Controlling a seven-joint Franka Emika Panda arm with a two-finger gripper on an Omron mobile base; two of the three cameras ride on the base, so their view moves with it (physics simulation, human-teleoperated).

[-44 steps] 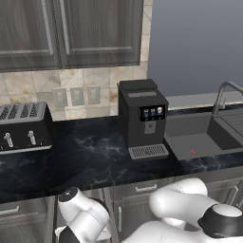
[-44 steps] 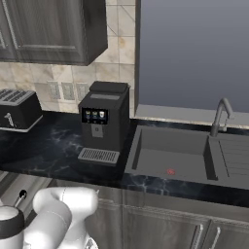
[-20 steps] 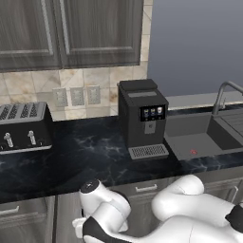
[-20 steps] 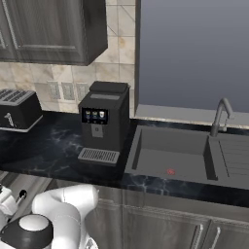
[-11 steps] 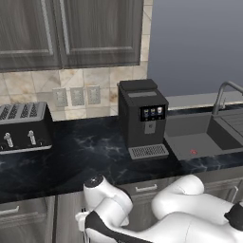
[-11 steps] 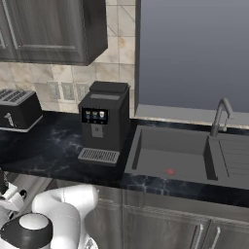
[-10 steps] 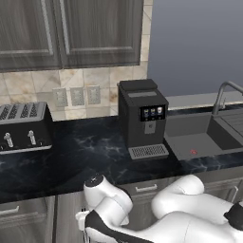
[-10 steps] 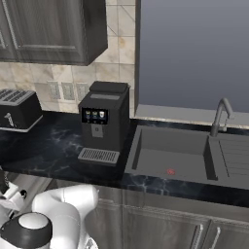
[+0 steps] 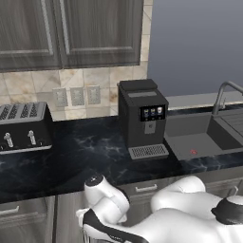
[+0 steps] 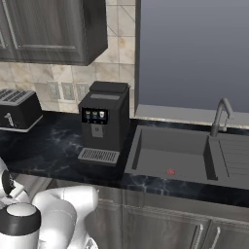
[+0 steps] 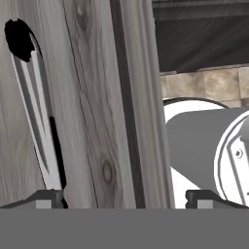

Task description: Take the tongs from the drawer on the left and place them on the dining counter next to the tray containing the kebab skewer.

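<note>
Since the earlier frames the arm has shifted only slightly; base views otherwise unchanged. Judging by the hand view, we're at the drawer-reach step: gripper (image 11: 124, 197) sits wide apart, holding nothing, tight against a grey wood-grain panel (image 11: 87, 97). The silver, black-tipped strip may be the tongs (image 11: 36, 112), cut off at the bottom. Next: centre on it and close. Drawer outline, dining counter and tray unseen.

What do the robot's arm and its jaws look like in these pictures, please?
The arm is made of glossy white, rounded shell segments with dark, nearly black rings and caps at the joints. One cap at the lower right of the left base view is dark grey and round. In the hand view the jaws end in two small dark grey blocky tips.
</note>
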